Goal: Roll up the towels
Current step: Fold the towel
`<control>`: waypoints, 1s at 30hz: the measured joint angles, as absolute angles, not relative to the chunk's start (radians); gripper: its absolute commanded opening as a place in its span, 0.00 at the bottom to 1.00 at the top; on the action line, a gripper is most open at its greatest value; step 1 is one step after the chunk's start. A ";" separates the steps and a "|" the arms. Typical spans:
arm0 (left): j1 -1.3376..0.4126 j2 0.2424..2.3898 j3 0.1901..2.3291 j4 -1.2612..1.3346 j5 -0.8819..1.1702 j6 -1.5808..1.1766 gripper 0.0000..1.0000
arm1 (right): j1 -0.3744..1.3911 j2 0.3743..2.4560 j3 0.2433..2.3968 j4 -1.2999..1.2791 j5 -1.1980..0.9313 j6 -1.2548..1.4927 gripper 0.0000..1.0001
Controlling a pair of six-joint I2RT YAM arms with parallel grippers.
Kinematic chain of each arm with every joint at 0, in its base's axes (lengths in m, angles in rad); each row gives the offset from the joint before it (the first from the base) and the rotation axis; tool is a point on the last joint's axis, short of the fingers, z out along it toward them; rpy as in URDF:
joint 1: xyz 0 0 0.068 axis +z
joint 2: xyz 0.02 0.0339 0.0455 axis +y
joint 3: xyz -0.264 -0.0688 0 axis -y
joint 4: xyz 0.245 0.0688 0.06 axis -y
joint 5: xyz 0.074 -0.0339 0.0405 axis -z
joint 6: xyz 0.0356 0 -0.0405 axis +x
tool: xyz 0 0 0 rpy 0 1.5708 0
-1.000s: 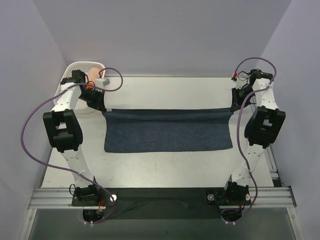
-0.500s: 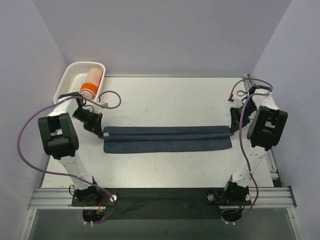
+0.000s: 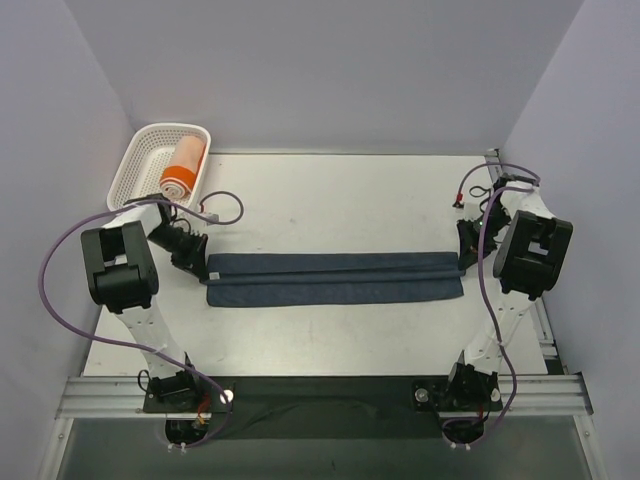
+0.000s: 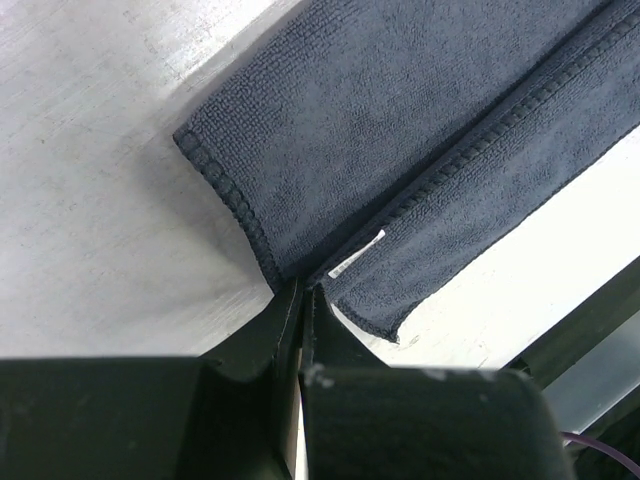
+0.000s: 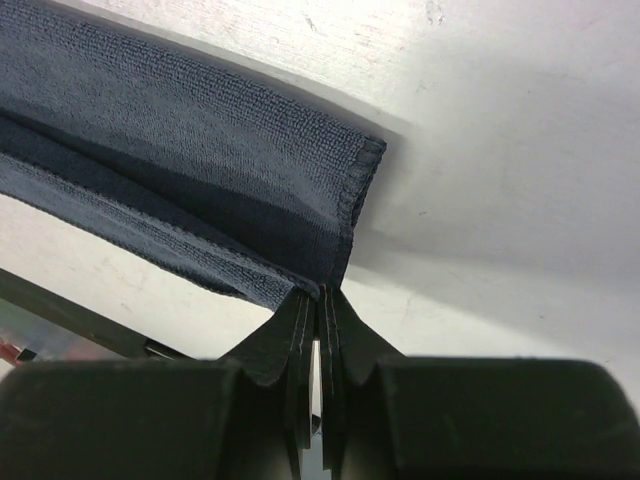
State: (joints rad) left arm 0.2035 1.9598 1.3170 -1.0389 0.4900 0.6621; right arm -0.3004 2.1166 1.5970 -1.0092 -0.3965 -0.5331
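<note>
Navy towel [image 3: 333, 278], folded lengthwise, has its ends clamped in the left jaws and right jaws.

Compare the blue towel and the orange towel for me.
The navy towel lies folded in a long strip on the table; the orange towel sits rolled in the basket. The left gripper and right gripper pinch the navy towel's ends; the orange towel is untouched. Both are cloth.

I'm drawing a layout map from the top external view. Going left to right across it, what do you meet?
white basket → left gripper → navy towel → right gripper
</note>
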 measured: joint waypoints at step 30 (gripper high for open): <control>0.180 1.841 1.206 -1.098 0.541 0.739 0.00 | -0.328 2.034 1.490 -0.995 -0.390 -0.625 0.01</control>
